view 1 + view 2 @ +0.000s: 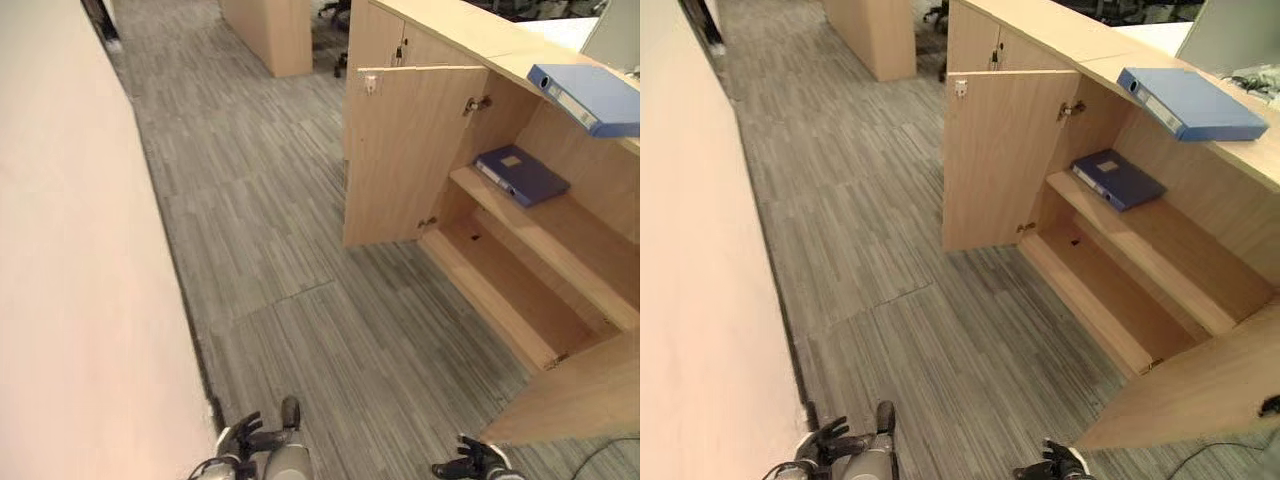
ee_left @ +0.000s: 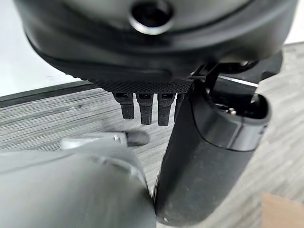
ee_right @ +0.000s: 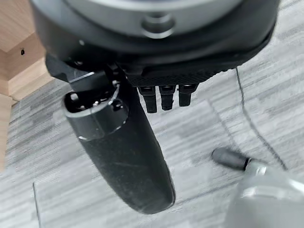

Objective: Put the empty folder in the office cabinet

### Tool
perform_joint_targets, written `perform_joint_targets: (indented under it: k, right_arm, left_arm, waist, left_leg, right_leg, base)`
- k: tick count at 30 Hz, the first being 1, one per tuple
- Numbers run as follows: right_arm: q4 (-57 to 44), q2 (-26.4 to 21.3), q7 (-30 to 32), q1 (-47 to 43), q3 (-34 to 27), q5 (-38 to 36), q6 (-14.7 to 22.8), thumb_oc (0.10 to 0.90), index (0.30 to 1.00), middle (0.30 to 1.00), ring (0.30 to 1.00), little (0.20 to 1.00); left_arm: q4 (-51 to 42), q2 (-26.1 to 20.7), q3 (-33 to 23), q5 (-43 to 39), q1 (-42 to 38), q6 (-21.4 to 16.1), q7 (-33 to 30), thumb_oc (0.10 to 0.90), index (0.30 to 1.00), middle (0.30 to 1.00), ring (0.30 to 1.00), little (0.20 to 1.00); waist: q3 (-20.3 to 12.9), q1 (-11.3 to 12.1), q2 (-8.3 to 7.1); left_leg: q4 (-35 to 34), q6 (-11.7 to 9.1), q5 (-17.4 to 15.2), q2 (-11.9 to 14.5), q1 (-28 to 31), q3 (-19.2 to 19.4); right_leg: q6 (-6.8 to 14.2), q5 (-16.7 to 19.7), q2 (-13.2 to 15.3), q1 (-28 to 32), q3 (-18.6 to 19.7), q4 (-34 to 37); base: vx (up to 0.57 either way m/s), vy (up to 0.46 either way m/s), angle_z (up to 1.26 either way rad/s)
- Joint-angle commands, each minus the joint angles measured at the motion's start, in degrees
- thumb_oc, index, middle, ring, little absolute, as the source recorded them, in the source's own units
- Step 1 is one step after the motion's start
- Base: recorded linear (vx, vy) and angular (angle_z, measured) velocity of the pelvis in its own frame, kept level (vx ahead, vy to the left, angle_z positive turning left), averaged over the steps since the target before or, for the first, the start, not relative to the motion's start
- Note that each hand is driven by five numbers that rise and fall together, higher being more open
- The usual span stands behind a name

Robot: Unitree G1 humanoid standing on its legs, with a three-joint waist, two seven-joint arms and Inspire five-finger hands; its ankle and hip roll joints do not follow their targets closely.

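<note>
Two hands hang low over the grey carpet (image 1: 300,330), the left hand (image 1: 245,437) by a pale wall (image 1: 70,300) and the right hand (image 1: 470,462) nearer the cabinet (image 1: 560,300), each with fingers straight and relaxed in its own wrist view and nothing in its grasp. Further right the cabinet's door (image 1: 405,150) stands swung open, and a dark blue folder (image 1: 520,174) lies flat on the upper shelf (image 1: 560,235) inside. Rightmost, a lighter blue folder (image 1: 588,97) rests on the cabinet's top, one end jutting past the front edge.
</note>
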State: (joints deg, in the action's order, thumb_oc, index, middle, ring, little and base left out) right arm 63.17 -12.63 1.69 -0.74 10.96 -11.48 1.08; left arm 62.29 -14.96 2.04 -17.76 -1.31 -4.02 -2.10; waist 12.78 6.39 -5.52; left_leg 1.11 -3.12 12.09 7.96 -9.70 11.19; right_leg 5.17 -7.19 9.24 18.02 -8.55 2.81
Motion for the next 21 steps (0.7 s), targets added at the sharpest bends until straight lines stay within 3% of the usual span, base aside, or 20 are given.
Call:
perform_joint_targets:
  k: [1,4,6,8,9,11,13,14,15,16,17,18,19,21]
  right_arm:
    - [-2.7,-3.3,0.7,-2.6,-0.4,-1.3,2.2,0.8,0.9,0.9,0.9,0.9]
    - [-2.3,-2.7,0.6,-3.1,0.1,-1.0,2.1,0.8,0.9,0.9,0.9,0.9]
    - [-2.2,-2.2,0.8,-4.5,0.5,-0.7,2.1,0.8,0.9,0.9,0.9,0.9]
    - [-2.2,-1.9,0.8,-5.2,0.2,-0.8,2.1,0.8,0.9,0.9,0.9,0.9]
    - [-1.9,-1.7,0.8,-5.5,-0.1,-0.8,2.0,0.8,0.9,0.9,0.9,0.9]
    - [-1.8,-1.6,0.9,-5.7,-0.4,-0.8,2.0,0.8,0.9,0.9,0.9,0.9]
    - [-1.7,-1.7,1.1,-6.0,-0.7,-0.7,1.8,0.8,0.9,0.9,0.9,0.9]
    - [-1.7,-1.7,1.2,-6.0,-0.8,-0.7,1.9,0.8,0.9,0.9,0.9,0.9]
    - [-1.4,-1.8,1.1,-6.5,-1.0,-0.9,1.8,0.8,0.9,0.9,0.9,0.9]
    - [-1.3,-2.0,0.9,-6.6,-0.9,-1.0,1.9,0.8,0.9,0.9,0.9,0.9]
    - [-1.4,-2.2,1.0,-6.5,-1.2,-0.9,1.8,0.8,0.9,0.9,0.9,0.9]
    - [-1.3,-2.2,1.0,-6.3,-1.2,-0.8,1.8,0.8,0.9,0.9,0.9,0.9]
    - [-1.2,-2.6,1.3,-6.1,-1.1,-0.6,1.8,0.8,0.9,0.9,0.9,0.9]
    - [-0.9,-2.9,1.4,-5.9,-1.6,-1.0,1.8,0.8,0.9,0.9,0.9,0.9]
  left_arm:
    - [-2.6,-1.0,2.8,0.0,1.2,-2.2,-0.4,0.8,0.9,0.9,0.9,0.9]
    - [-2.2,-1.7,3.3,1.4,0.5,-2.0,-0.3,0.8,0.9,0.9,0.9,0.9]
    - [-2.5,-2.6,3.5,1.8,-0.1,-2.1,-0.4,0.8,0.9,0.9,0.9,0.9]
    - [-2.5,-3.3,3.4,1.8,-0.5,-2.1,-0.4,0.8,0.9,0.9,0.9,0.9]
    - [-2.1,-3.7,3.4,2.0,-0.6,-2.1,-0.4,0.8,0.9,0.9,0.9,0.9]
    - [-2.2,-3.9,3.5,2.0,-0.6,-2.1,-0.5,0.8,0.9,0.9,0.9,0.9]
    - [-2.3,-4.0,3.1,1.7,0.0,-1.8,-0.7,0.8,0.9,0.9,0.9,0.9]
    - [-2.3,-4.0,3.1,1.7,0.1,-1.8,-0.7,0.8,0.9,0.9,0.9,0.9]
    - [-2.2,-3.9,3.2,1.8,0.1,-1.6,-0.5,0.8,0.9,0.9,0.9,0.9]
    - [-2.1,-3.7,3.4,2.2,0.0,-1.6,-0.3,0.8,0.9,0.9,0.9,0.9]
    - [-2.0,-3.7,3.5,3.1,0.1,-1.5,0.0,0.8,0.9,0.9,0.9,0.9]
    - [-1.9,-3.8,3.4,3.3,0.4,-1.5,0.0,0.8,0.9,0.9,0.9,0.9]
    - [-1.5,-3.8,3.0,3.3,0.8,-1.3,0.1,0.8,0.9,0.9,0.9,0.9]
    - [-0.9,-3.5,2.7,3.8,1.0,-1.3,0.2,0.8,0.9,0.9,0.9,0.9]
  waist:
    - [-3.2,1.7,3.44]
    - [-4.0,1.9,2.47]
    - [-4.8,2.4,0.57]
    - [-5.2,2.6,-0.29]
    - [-5.3,2.9,-0.23]
    - [-5.2,3.0,0.09]
    - [-4.4,3.0,0.58]
    - [-3.9,3.0,1.13]
    - [-2.7,1.8,3.36]
    - [-1.8,0.6,4.21]
    - [-0.6,-0.1,4.36]
    - [-0.4,0.2,4.24]
    - [-0.4,0.9,4.53]
    - [-0.5,0.5,4.55]
  left_leg:
    - [0.3,-4.4,0.9,7.2,-5.8,-2.1]
    - [1.9,-3.3,-0.8,5.9,-6.3,-1.8]
    - [2.5,-1.0,-3.9,3.0,-6.1,-0.3]
    - [2.2,0.5,-5.9,1.2,-5.6,0.6]
    - [2.0,2.2,-8.1,-0.7,-4.2,1.6]
    - [1.4,3.0,-9.2,-1.8,-2.8,2.1]
    - [-0.5,4.4,-11.9,-4.1,1.8,3.1]
    - [-1.3,4.9,-12.4,-4.6,3.3,3.4]
    - [-4.2,5.4,-12.0,-4.5,6.8,3.6]
    - [-4.9,5.1,-12.0,-4.6,8.3,3.6]
    - [-5.3,4.7,-12.6,-5.2,10.1,3.4]
    - [-5.4,4.4,-14.0,-5.8,11.3,3.1]
    - [-4.9,3.7,-15.1,-5.4,12.9,3.5]
    - [-4.4,3.3,-16.1,-5.7,14.1,3.6]
  right_leg:
    - [0.9,-10.8,-4.3,1.7,-1.5,-6.4]
    - [2.2,-8.8,-3.2,0.1,-1.5,-8.3]
    - [4.8,-2.0,-0.9,-3.6,-1.3,-13.7]
    - [6.6,2.8,0.4,-6.0,-1.3,-17.5]
    - [8.0,7.5,2.4,-8.6,-3.3,-23.6]
    - [8.3,9.5,3.8,-9.7,-4.9,-27.0]
    - [9.0,13.4,8.0,-11.2,-10.9,-34.7]
    - [9.3,14.5,8.6,-11.8,-13.1,-37.1]
    - [7.8,11.1,4.7,-17.6,-12.4,-40.6]
    - [7.7,8.8,1.9,-21.3,-12.1,-40.3]
    - [8.4,6.1,0.9,-22.9,-15.3,-34.6]
    - [8.2,3.1,1.9,-22.4,-17.6,-31.4]
    - [4.6,1.0,2.0,-22.6,-21.3,-23.9]
    - [3.9,2.6,1.3,-23.3,-20.0,-16.7]
  base:
    - [0.22,0.188,0.08]
    - [0.29,0.269,-0.02]
    - [0.28,0.35,0.08]
    - [0.31,0.408,-0.01]
    - [0.23,0.314,0.04]
    - [0.23,0.287,-0.03]
    - [0.29,0.344,0.09]
    - [0.27,0.37,0.03]
    - [0.29,0.352,-0.08]
    - [0.33,0.302,-0.17]
    - [0.32,0.144,-0.16]
    - [0.36,0.066,-0.28]
    - [0.31,0.015,-0.19]
    - [0.22,-0.022,-0.29]
